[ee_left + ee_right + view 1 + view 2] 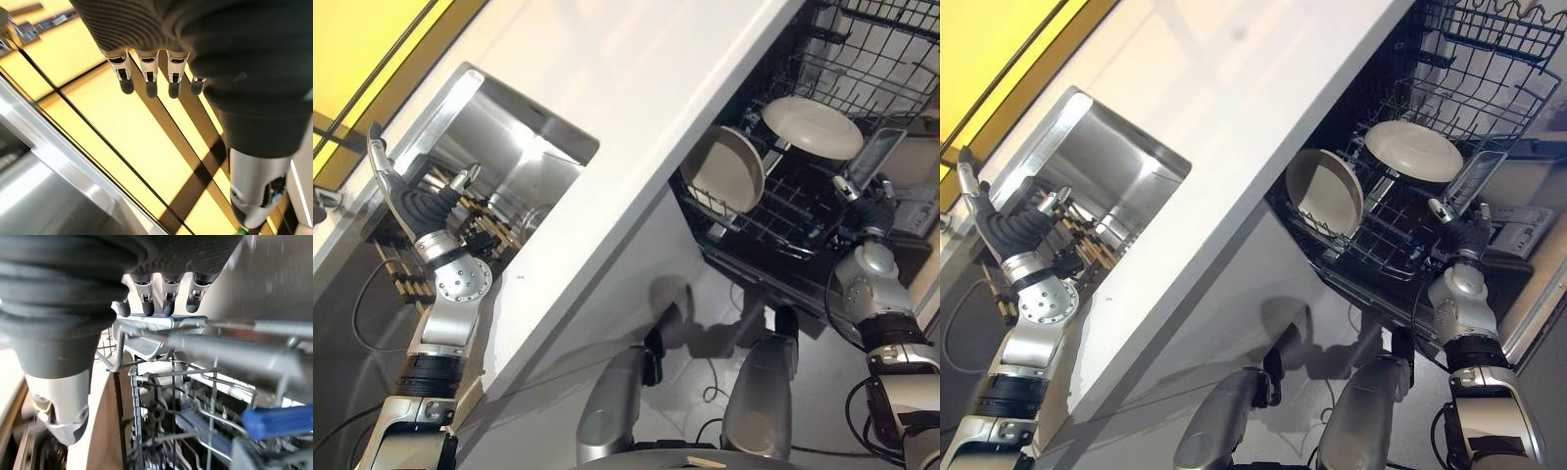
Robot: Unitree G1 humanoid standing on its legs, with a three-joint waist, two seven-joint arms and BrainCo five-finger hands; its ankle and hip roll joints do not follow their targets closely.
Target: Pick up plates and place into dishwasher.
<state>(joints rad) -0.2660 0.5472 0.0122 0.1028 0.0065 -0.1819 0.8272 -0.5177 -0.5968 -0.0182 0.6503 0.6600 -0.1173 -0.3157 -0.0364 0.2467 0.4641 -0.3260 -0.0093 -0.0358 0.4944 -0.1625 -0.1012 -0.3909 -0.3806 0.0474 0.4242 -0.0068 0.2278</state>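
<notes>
Two round beige plates sit in the dark wire lower rack (773,230) of the open dishwasher: one plate (724,168) stands on edge at the rack's near-left end, just under the overhang of the long white surface (636,108), and the other plate (813,127) lies tilted further back, resting across the tines. Behind them a second wire basket (1489,59) rises, its far part cut off by the frame edge. A clear, flat rectangular piece (876,157) leans at the rack's right side (what it is cannot be made out).

On the other side of the white surface lies a stainless steel sink basin (509,147); a dark slatted rack with wooden bars (484,220) shows beside and below it, partly hidden by the left arm.

The right hand (867,201) is at the rack's right rim; in its wrist view its fingers (168,296) are straight and apart, tips just above a wire rail (195,340) and the door's grey detergent dispenser (146,323), gripping nothing. The left hand (411,201) is raised beside the sink, fingers (149,73) extended and spread against a yellow panel (122,127), holding nothing.
</notes>
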